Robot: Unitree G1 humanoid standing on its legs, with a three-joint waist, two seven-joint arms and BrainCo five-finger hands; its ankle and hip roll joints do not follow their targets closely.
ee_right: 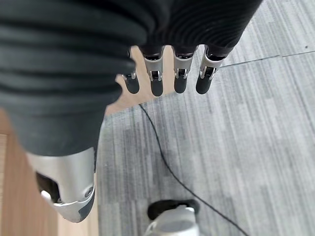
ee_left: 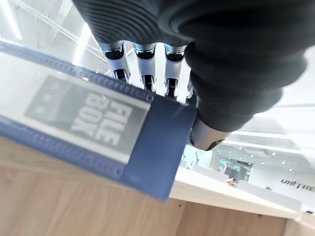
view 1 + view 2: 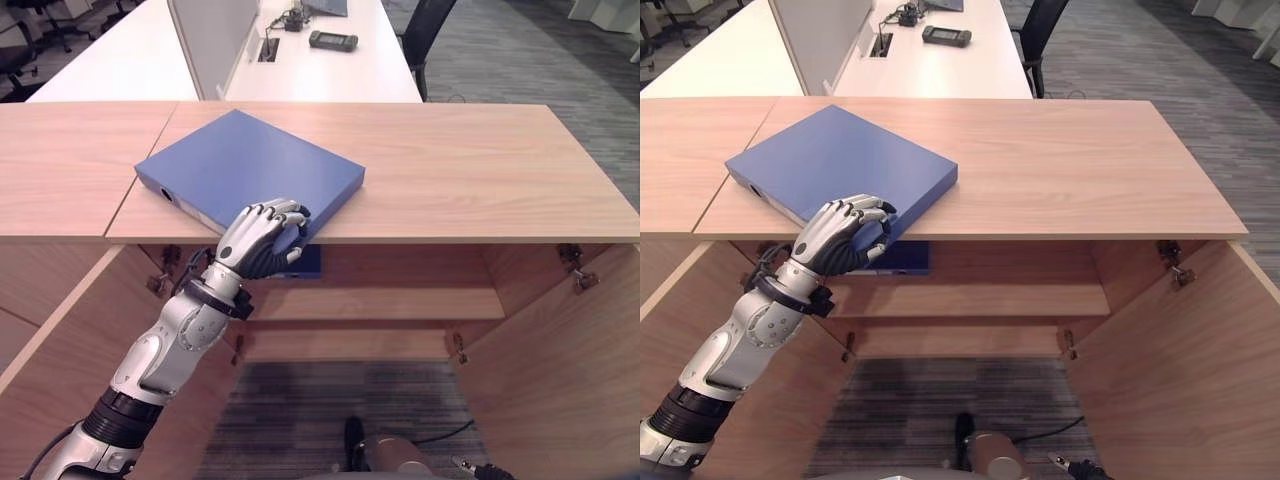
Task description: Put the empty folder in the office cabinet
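I see the office cabinet (image 3: 420, 170) across the whole view, its wooden top running left to right and both doors (image 3: 560, 380) swung open below, showing a shelf (image 3: 380, 303) inside. The blue folder (image 3: 250, 170) lies flat on that top, left of the middle, turned at an angle: its long axis runs from the far left toward the near right, and its spine with the label faces the near-left side. Its nearest corner sits right at the front edge of the top and hangs slightly over it. To the right of the folder the top is bare wood all the way to the right end.

My left hand (image 3: 262, 238) is at that near corner, fingers (image 2: 145, 66) curled over the folder's upper face and thumb under its edge, closing on it. My right hand (image 1: 74, 187) hangs over grey carpet (image 1: 236, 147) with fingers straight and loose, holding nothing.

Beyond the cabinet stands a white desk (image 3: 330, 75).
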